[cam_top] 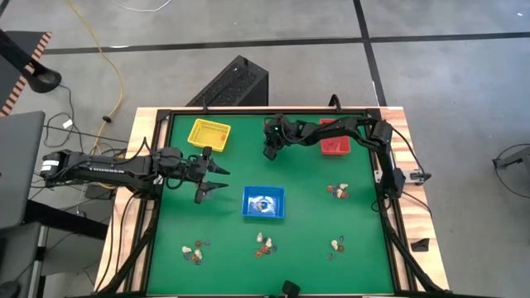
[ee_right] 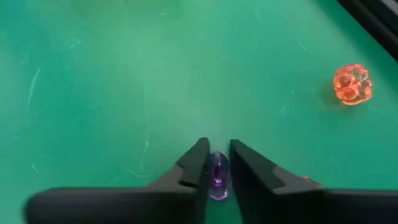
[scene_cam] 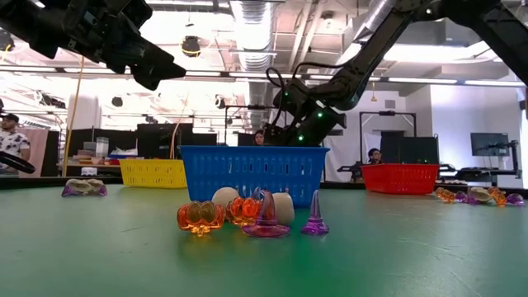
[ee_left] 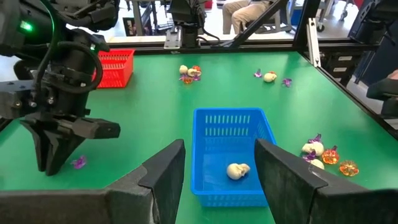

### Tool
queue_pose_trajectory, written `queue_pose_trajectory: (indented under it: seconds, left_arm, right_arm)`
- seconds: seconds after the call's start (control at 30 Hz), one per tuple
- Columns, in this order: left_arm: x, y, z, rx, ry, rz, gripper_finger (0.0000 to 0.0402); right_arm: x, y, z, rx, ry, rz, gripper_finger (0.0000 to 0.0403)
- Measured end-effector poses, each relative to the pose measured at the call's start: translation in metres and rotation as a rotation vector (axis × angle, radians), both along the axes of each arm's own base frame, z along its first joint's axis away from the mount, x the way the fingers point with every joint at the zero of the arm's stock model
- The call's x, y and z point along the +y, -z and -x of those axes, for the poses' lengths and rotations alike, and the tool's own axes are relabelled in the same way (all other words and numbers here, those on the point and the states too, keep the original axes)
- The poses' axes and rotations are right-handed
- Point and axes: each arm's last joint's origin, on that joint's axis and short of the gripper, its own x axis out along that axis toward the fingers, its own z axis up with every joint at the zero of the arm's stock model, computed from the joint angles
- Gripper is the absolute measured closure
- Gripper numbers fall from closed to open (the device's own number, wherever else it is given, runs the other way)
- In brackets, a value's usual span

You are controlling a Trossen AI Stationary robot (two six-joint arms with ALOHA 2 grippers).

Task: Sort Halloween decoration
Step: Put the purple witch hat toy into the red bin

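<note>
- The little purple trinket [ee_right: 217,174] sits on the green surface [ee_right: 124,74] near the far middle, between the yellow tray [cam_top: 209,132] and the red tray [cam_top: 334,146].
- It looks like clear hard plastic — light and stiff, not soft. My guess is it is smooth and slippery, so it could pop out if squeezed off-center.
- The best place to hold it looks like its two flat sides, low down near the wide part, not the thin tip.
- The right end effector [ee_right: 217,163] is down at the surface with its two fingers nearly together, one on each side of the purple trinket. They look like they touch it or almost touch it — I cannot tell if the squeeze is tight yet.
- An orange pumpkin trinket [ee_right: 352,84] lies near it, well clear of the fingers.
- The left end effector [ee_left: 219,167] hangs above the surface with its fingers wide apart and nothing in them. It looks toward the blue tray [ee_left: 231,127], which has a whitish trinket [ee_left: 236,170] inside.
- More small piles of trinkets [cam_top: 263,243] lie on the near side of the surface, not yet sorted.
</note>
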Motion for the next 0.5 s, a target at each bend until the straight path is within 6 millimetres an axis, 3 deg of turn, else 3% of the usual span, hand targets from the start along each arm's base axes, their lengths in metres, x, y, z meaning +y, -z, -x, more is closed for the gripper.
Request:
queue_pose_trajectory:
  seconds: [0.13, 0.33, 0.5]
  left_arm:
    - [0.0, 0.0, 0.0, 0.001, 0.0, -0.001, 0.0219]
    - [0.0, 0.001, 0.0, 0.005, 0.0, 0.0, 0.0219]
    - [0.0, 0.001, 0.0, 0.011, 0.0, 0.001, 0.0219]
  right_arm:
    - [0.001, -0.005, 0.002, 0.011, -0.003, -0.002, 0.037]
    - [0.006, -0.025, 0.01, 0.017, -0.007, -0.043, 0.037]
    - [0.016, -0.063, 0.029, 0.05, -0.023, -0.049, 0.037]
